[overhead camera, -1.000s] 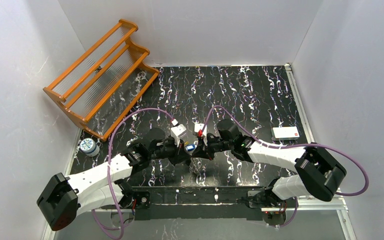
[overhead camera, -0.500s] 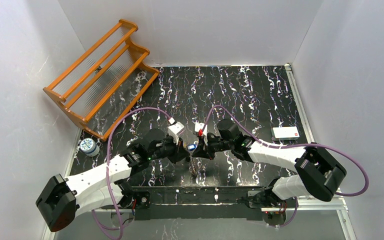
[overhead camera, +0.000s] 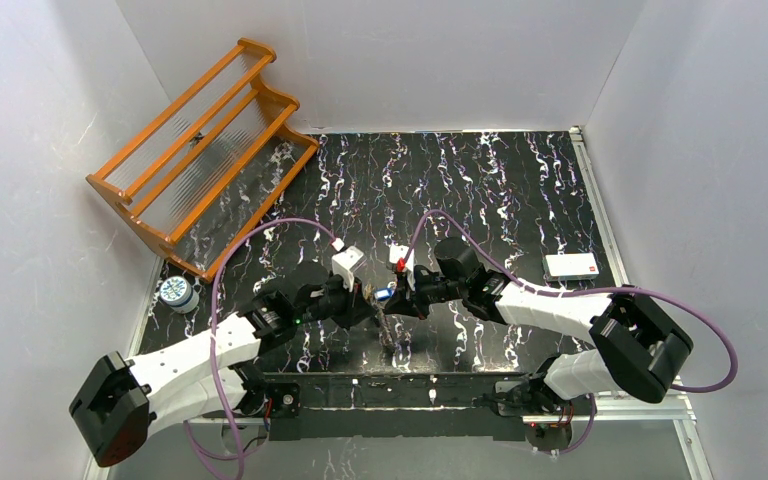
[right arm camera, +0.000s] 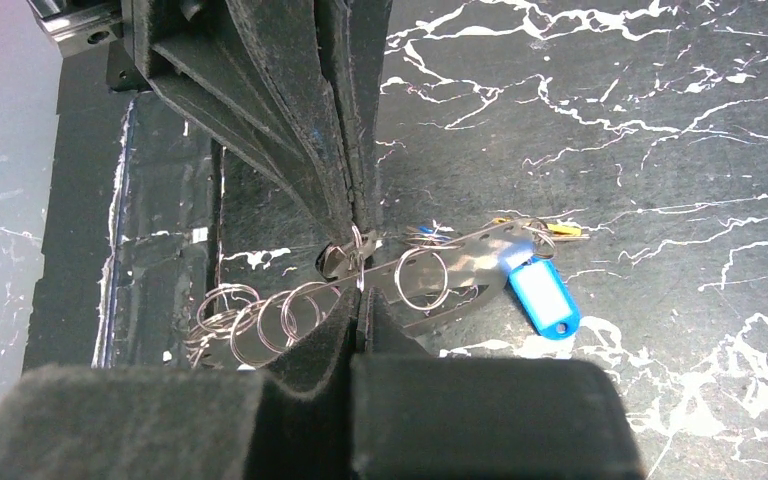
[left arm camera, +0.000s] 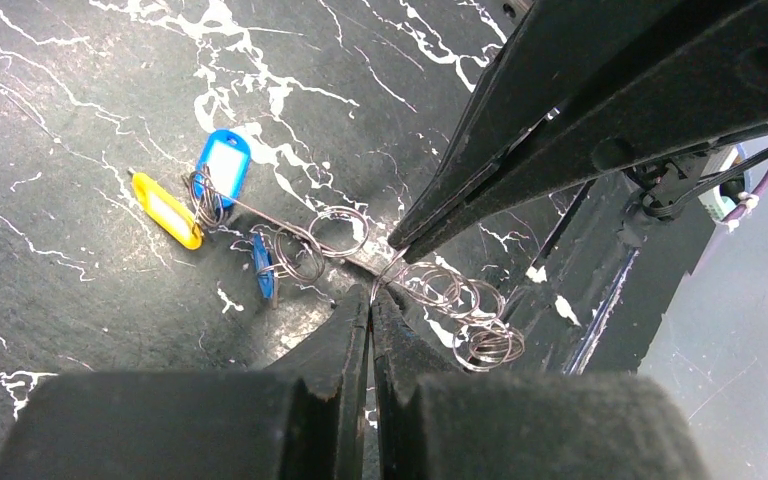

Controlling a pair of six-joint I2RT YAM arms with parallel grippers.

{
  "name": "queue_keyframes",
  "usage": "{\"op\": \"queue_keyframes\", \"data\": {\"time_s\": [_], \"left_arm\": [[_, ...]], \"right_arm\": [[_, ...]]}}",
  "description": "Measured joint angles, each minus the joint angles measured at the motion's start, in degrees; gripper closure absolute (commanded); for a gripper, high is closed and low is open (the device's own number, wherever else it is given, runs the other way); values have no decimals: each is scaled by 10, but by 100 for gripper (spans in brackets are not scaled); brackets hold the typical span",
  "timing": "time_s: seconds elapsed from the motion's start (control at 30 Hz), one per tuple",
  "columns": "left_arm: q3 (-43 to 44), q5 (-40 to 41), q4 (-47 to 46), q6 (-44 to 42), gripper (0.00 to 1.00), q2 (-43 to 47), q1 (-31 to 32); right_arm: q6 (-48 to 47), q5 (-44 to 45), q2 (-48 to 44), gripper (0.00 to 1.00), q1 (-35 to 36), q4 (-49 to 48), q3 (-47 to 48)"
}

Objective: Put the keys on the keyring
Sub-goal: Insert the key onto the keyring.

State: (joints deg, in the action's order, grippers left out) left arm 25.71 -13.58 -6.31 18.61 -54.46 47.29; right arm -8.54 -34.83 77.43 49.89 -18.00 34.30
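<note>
My left gripper [overhead camera: 372, 306] and right gripper [overhead camera: 396, 302] meet tip to tip low over the table's near middle. Both are shut, and each pinches the same thin wire ring [right arm camera: 360, 266] of a chain of several rings [left arm camera: 465, 305]. In the left wrist view my own tips [left arm camera: 371, 292] hold the wire, and the right gripper [left arm camera: 398, 240] comes in from above. Keys hang on the rings: a blue-headed one [left arm camera: 222, 165], a yellow one [left arm camera: 165, 208] and a small blue one [left arm camera: 263, 265]. The keyring [right arm camera: 480, 262], a flat silvery loop, lies behind my right tips [right arm camera: 358, 298].
An orange wooden rack [overhead camera: 205, 150] leans in the far left corner. A small round tin [overhead camera: 176, 293] stands at the left edge. A white card with a red mark [overhead camera: 571, 265] lies at the right. The table's dark front rail [overhead camera: 390, 385] runs just below the grippers.
The left arm has drawn slightly to the left, and its wrist has turned a little. The right arm has hardly moved. Both grippers stay shut, tips together.
</note>
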Motion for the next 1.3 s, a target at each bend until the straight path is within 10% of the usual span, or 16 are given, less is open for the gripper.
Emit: {"op": "queue_keyframes", "data": {"time_s": [0.33, 0.47, 0.63, 1.3], "left_arm": [[-15, 4, 1, 7, 100, 15, 2], [-17, 6, 3, 4, 69, 20, 2], [-20, 22, 13, -9, 55, 50, 1], [-134, -129, -142, -232, 75, 154, 1]], "right_arm": [[3, -5, 0, 99, 1, -1, 1], [7, -6, 0, 99, 1, -1, 1], [9, -10, 0, 99, 1, 0, 1], [-36, -75, -28, 99, 0, -24, -12]]}}
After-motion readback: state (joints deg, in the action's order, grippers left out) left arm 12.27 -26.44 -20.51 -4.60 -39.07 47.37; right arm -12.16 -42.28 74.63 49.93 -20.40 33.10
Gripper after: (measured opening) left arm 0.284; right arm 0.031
